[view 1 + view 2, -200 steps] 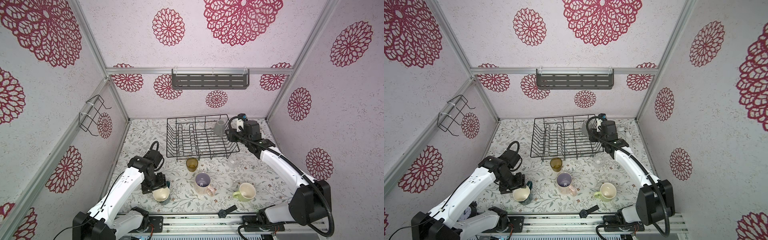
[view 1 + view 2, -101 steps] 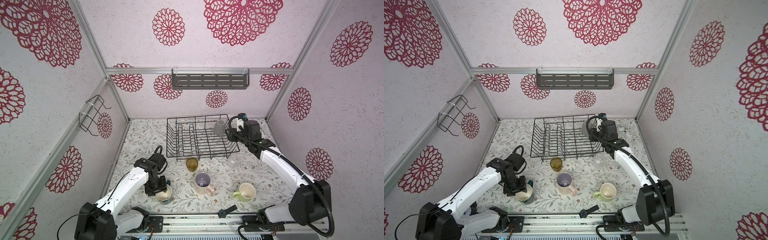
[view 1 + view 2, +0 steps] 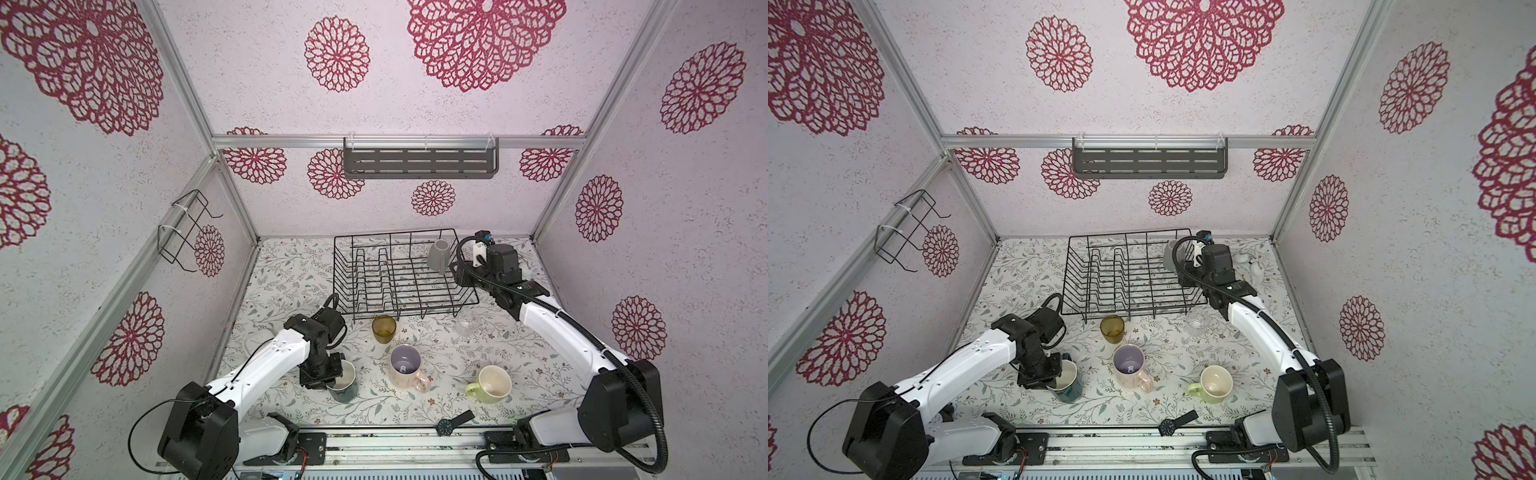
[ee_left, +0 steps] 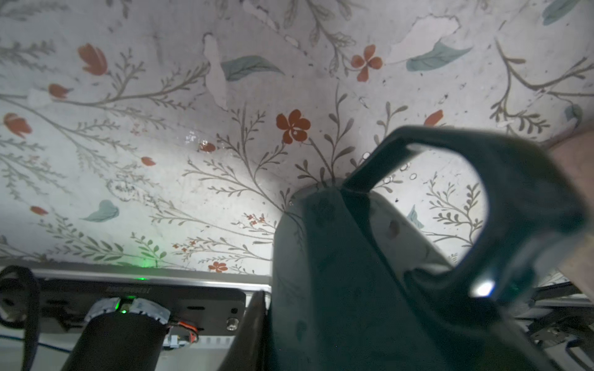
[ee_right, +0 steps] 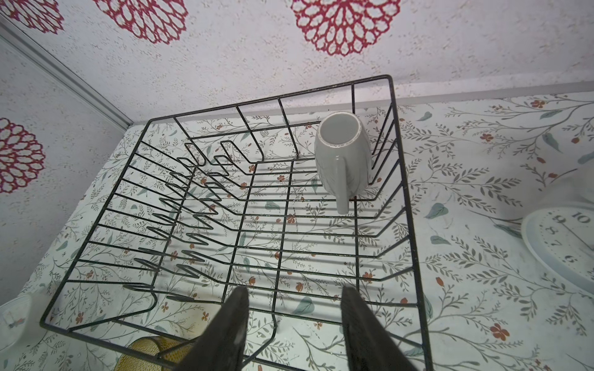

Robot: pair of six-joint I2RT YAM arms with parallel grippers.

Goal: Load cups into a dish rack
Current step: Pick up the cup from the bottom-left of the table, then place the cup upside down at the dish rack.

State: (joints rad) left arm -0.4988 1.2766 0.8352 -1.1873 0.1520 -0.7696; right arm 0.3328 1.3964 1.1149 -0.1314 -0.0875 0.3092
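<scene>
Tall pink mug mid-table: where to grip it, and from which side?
Pinch the rim wall of the tall pink mug from straight above, one claw finger inside and one outside. It stands upright with its mouth open, so the rim is free. Take the arc opposite the handle, which juts toward the front and the light green mug.

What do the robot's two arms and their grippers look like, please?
Both the left arm and right arm have white link shells with black joint housings. A black corrugated cable loops along the right arm. The left gripper and right gripper are black.
</scene>
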